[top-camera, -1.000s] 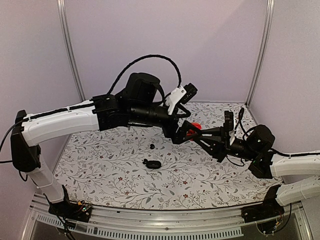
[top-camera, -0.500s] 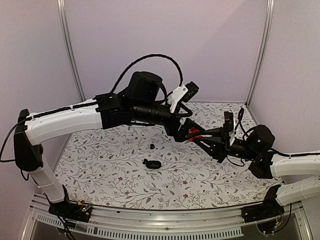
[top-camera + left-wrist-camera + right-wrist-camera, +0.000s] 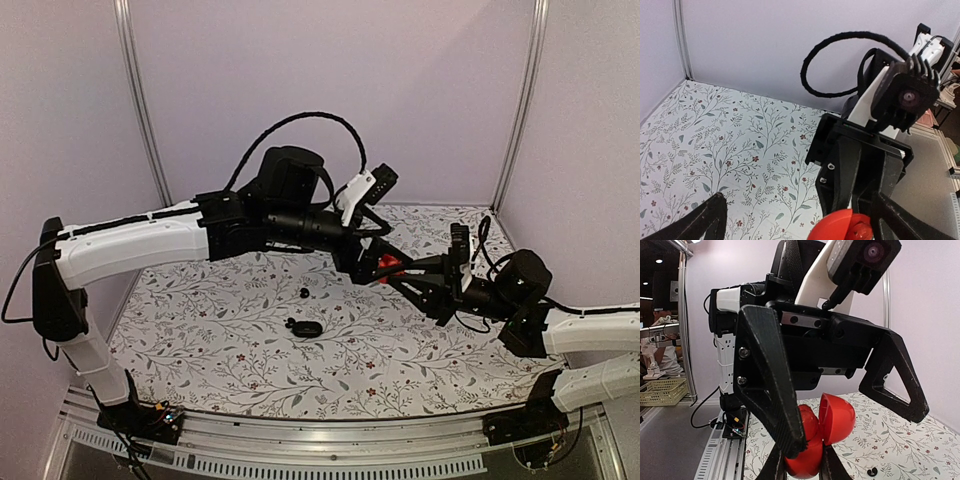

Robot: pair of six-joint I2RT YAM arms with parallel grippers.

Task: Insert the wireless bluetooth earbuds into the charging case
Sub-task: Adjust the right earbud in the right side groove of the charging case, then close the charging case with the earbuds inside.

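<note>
The black oval charging case (image 3: 308, 328) lies on the flowered mat. One tiny black earbud (image 3: 289, 322) sits just left of it and another (image 3: 303, 293) a little behind. My right gripper (image 3: 392, 270) (image 3: 805, 466) is shut on a red round hinged shell (image 3: 388, 262) (image 3: 837, 417) (image 3: 840, 225), held above the mat with its lid swung open. My left gripper (image 3: 372, 262) (image 3: 800, 227) is open. Its fingers (image 3: 767, 380) stand on either side of the red shell, and I cannot tell whether they touch it. A small black earbud (image 3: 871, 471) shows on the mat below.
The flowered mat (image 3: 200, 330) covers the table between pale walls and metal corner posts (image 3: 140, 100). The two arms meet above the mat's right middle, well above and right of the black pieces. A black cable (image 3: 300, 118) loops over the left wrist.
The left gripper has barely shifted around the red shell. The right gripper and the black pieces on the mat have stayed put.
</note>
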